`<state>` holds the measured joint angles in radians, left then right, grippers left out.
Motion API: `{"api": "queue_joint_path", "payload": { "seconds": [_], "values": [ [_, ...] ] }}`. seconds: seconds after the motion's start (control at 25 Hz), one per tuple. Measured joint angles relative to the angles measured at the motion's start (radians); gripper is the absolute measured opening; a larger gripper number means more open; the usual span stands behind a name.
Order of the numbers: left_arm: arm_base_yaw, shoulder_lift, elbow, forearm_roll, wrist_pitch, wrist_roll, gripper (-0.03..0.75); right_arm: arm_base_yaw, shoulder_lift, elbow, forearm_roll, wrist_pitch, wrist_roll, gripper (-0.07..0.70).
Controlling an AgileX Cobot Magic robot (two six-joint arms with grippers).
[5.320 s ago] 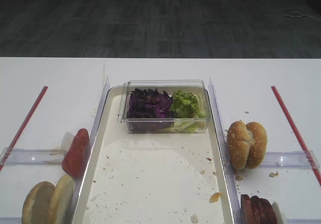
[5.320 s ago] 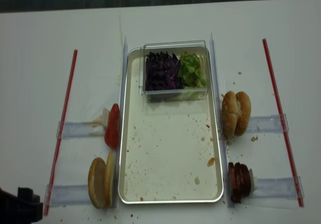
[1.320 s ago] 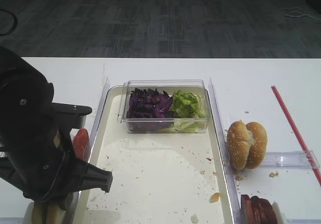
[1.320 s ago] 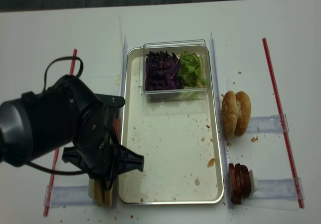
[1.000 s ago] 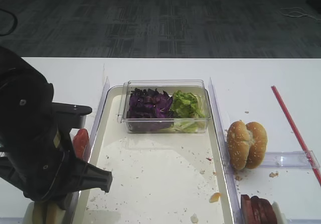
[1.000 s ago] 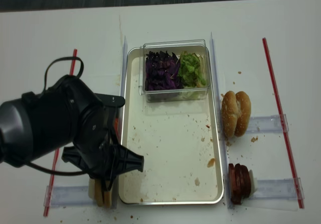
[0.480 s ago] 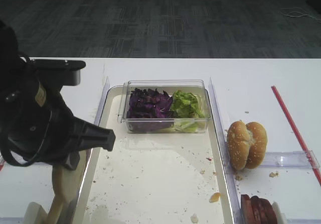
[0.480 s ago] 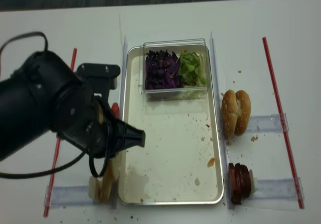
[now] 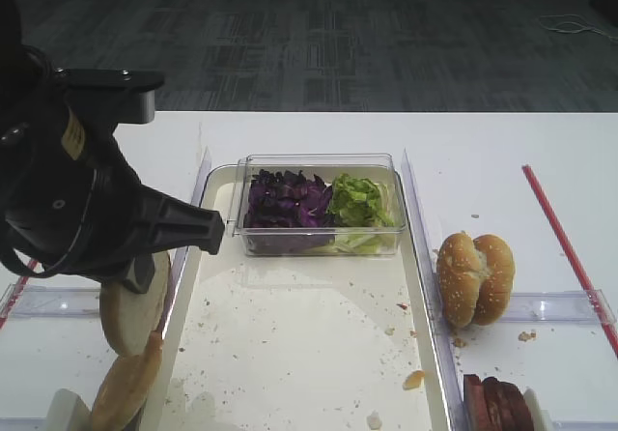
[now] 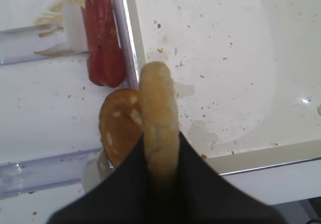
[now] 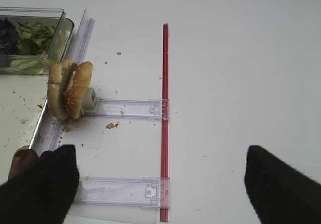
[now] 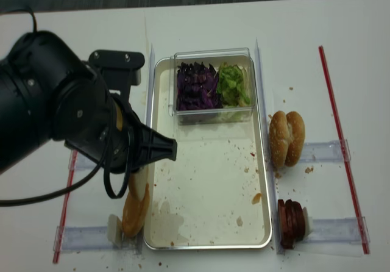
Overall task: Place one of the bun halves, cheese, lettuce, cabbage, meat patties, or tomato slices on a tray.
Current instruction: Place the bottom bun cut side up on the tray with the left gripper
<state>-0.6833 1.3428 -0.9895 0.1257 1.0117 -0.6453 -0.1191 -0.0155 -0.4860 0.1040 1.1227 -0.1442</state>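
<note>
Gripping a plain bun half [image 10: 159,113] edge-on, the left gripper [image 10: 159,156] has its black fingers [image 10: 131,174] pressed against both faces of it, lifted off the table [image 12: 201,25] just left of the tray [image 12: 207,186]. In the high view the held half [image 9: 130,305] hangs below the black arm [image 9: 72,199] at about 9 o'clock from the tray's middle, flat face toward the camera.

Second, brown-domed half [image 12: 135,210] sits lower at roughly 7 o'clock, leaning by the tray's left rim near a clear holder rail [image 12: 82,236]. Tomato slices [image 10: 104,50] stand on edge at 12 o'clock from that half in the wrist view, outside the rim and against a white block.

Tray floor is bare apart from crumbs. A clear plastic box [image 12: 213,84] sits at its 12 o'clock end, with purple cabbage [image 12: 196,86] on the left and green lettuce [image 12: 233,84] on the right.

Right of the tray: a sesame bun pair [image 12: 287,138] stands on edge at 3 o'clock, and meat patties [image 12: 291,221] are stacked on edge at 5 o'clock. A red strip [image 12: 341,141] runs along the far right.

Right gripper [image 11: 160,184]: only two dark fingertips [image 11: 40,189] show at the bottom corners of its wrist view, well apart, nothing between them, so jaws spread.
</note>
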Motion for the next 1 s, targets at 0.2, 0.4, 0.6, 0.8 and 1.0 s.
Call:
{"api": "queue_joint_path", "payload": {
  "seconds": [0.2, 0.4, 0.6, 0.8, 1.0],
  "values": [
    [0.0, 0.0, 0.0, 0.002, 0.0, 0.002, 0.064, 0.0, 0.0, 0.0, 0.0, 0.0, 0.0, 0.693],
    [0.0, 0.0, 0.0, -0.016, -0.041, 0.008, 0.063, 0.0, 0.0, 0.0, 0.0, 0.0, 0.0, 0.693],
    [0.0, 0.0, 0.0, -0.126, -0.131, 0.081, 0.063, 0.0, 0.0, 0.0, 0.0, 0.0, 0.0, 0.693],
    [0.0, 0.0, 0.0, -0.294, -0.217, 0.211, 0.063, 0.0, 0.0, 0.0, 0.0, 0.0, 0.0, 0.693],
    [0.0, 0.0, 0.0, -0.438, -0.268, 0.315, 0.062, 0.0, 0.0, 0.0, 0.0, 0.0, 0.0, 0.693]
  ]
}}
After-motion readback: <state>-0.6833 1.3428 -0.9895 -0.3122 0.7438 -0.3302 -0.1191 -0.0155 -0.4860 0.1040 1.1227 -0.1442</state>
